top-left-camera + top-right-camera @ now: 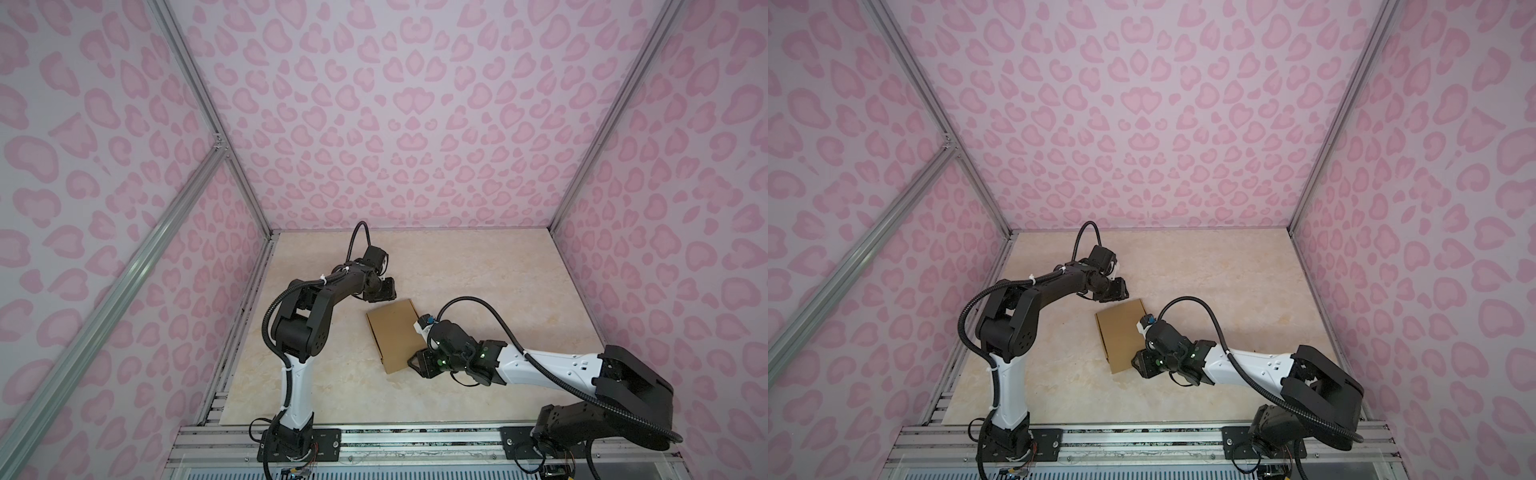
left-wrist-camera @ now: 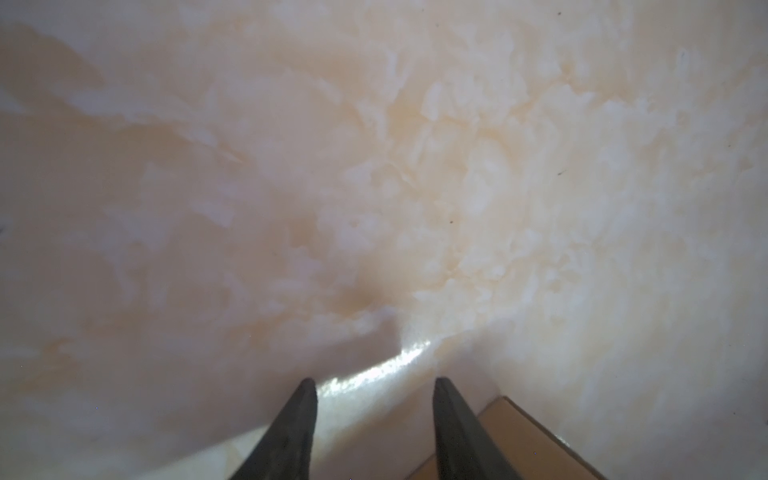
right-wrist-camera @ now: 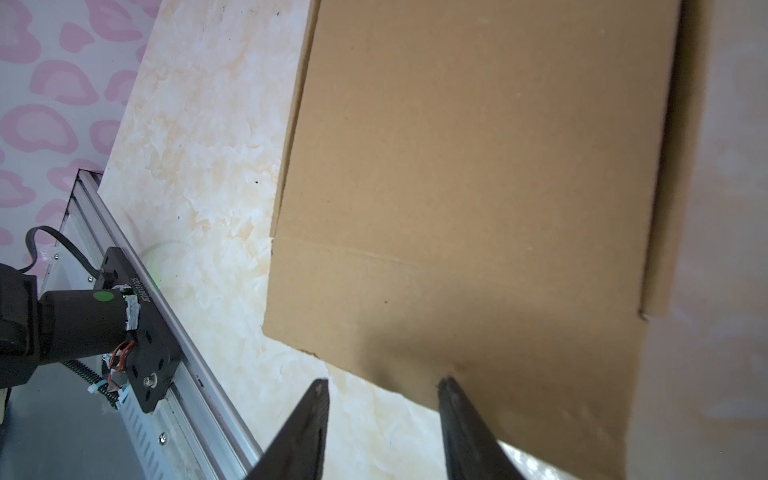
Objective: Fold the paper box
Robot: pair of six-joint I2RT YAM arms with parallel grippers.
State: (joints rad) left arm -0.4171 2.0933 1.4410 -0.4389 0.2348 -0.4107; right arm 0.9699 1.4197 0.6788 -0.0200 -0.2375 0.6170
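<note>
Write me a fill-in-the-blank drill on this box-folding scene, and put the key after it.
The paper box lying on the table is ____ in colour. The walls around the table carry a ____ spotted pattern. The left gripper and the right gripper both have their jaws ____, with table showing between them.
Missing words: brown; pink; open.

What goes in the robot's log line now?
paper box: not fully closed, on table | left gripper: open, empty | right gripper: open, at box edge
</note>
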